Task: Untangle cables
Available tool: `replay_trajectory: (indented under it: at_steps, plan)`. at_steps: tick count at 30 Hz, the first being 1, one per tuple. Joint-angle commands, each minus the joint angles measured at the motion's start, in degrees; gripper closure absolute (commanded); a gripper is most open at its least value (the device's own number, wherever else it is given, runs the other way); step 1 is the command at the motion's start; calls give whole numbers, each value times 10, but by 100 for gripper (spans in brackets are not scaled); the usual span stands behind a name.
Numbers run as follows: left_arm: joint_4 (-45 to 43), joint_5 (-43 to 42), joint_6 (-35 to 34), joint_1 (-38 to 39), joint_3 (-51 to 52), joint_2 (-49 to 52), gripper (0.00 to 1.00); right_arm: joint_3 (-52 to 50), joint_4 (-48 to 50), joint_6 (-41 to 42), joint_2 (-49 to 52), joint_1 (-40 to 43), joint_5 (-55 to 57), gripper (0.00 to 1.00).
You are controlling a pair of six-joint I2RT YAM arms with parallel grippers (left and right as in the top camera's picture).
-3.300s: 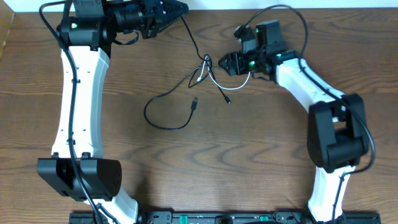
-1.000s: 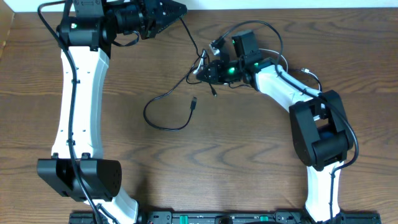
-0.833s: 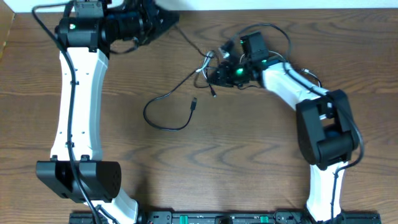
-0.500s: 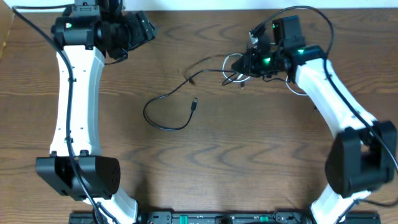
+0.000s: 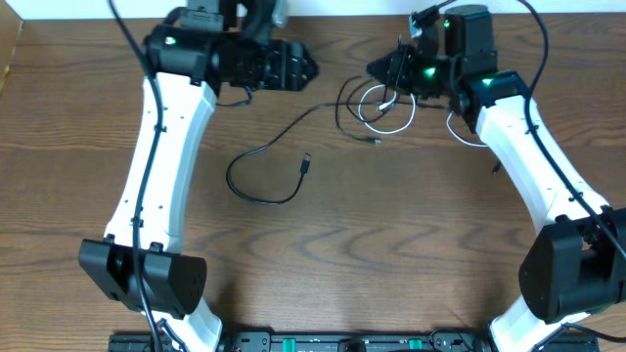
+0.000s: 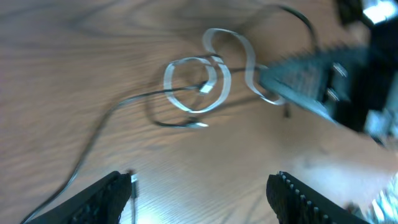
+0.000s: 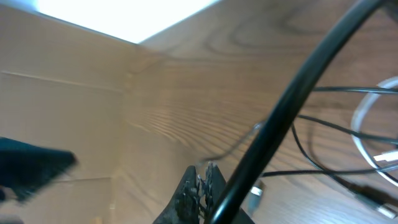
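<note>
Rt pincer (image 5: 378, 70), pressed together on black cable (image 6: 217, 81) at 1 o'clock on desk (image 5: 391, 254), could cinch its knot w/ white cable (image 5: 264, 200), since left pincer (image 6: 199, 180) hangs spread, anchoring nothing.

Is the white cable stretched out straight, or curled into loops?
Curled into loops. In the left wrist view the white cable forms a round loop with an S-shaped bend beside it.
</note>
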State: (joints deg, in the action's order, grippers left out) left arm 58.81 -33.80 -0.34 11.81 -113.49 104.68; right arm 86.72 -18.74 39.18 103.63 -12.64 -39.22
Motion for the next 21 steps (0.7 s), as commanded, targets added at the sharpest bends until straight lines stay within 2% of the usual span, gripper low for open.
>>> replay_trajectory:
  at_steps: [1,9,14,18,21]
  plan:
    - [-6,-86,88,4,-3,2,25,6,39,70,-8,26,-84,99]
    - [-50,-123,95,9,-1,15,25,6,193,190,-8,42,-174,99]
    - [-91,-120,103,30,0,29,24,6,203,202,-8,31,-180,99]
    - [-99,-70,111,49,0,43,24,6,211,220,-8,29,-180,99]
    - [-99,-67,110,57,0,57,24,6,234,235,-8,27,-180,99]
